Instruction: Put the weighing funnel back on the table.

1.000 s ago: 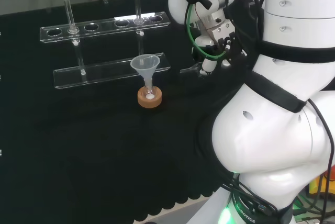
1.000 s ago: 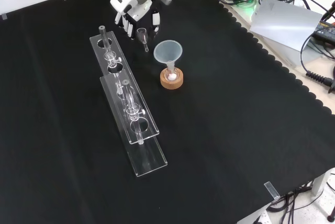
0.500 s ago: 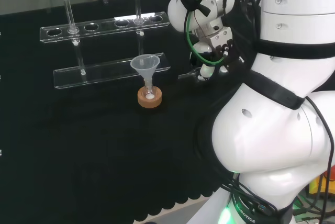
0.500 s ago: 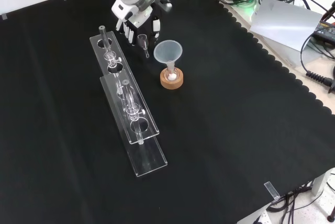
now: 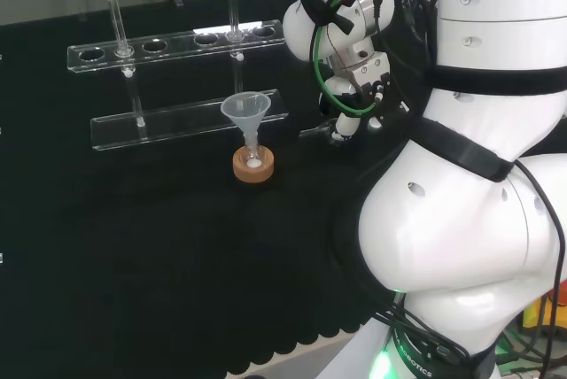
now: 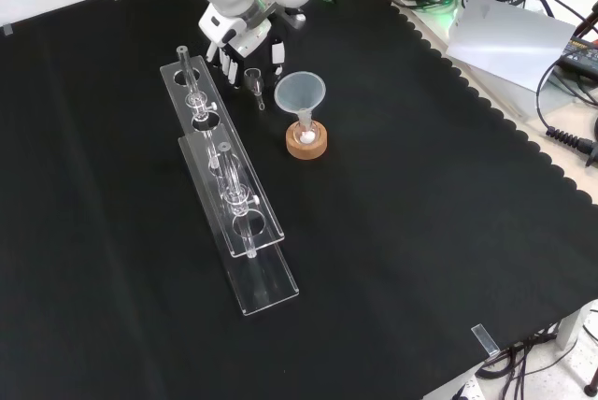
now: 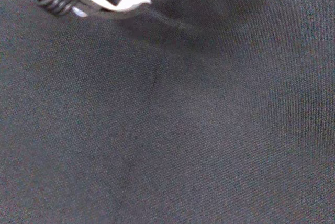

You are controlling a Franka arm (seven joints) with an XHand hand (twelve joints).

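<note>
One weighing funnel (image 6: 254,77): we note it pinched in the hand's (image 6: 241,37) fingers (image 6: 229,65), low over the surface (image 6: 392,232), seemingly for setting down.

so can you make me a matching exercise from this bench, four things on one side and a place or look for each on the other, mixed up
Things:
1. weighing funnel
2. funnel
3. cork ring
4. test-tube rack

Descriptions:
a. long and clear, left of the funnel in the front view
b. brown, under the small flask
c. stands mouth up, stem in the small flask
d. small and clear, at the hand's fingertips

Pairs: 1-d, 2-c, 3-b, 4-a
</note>
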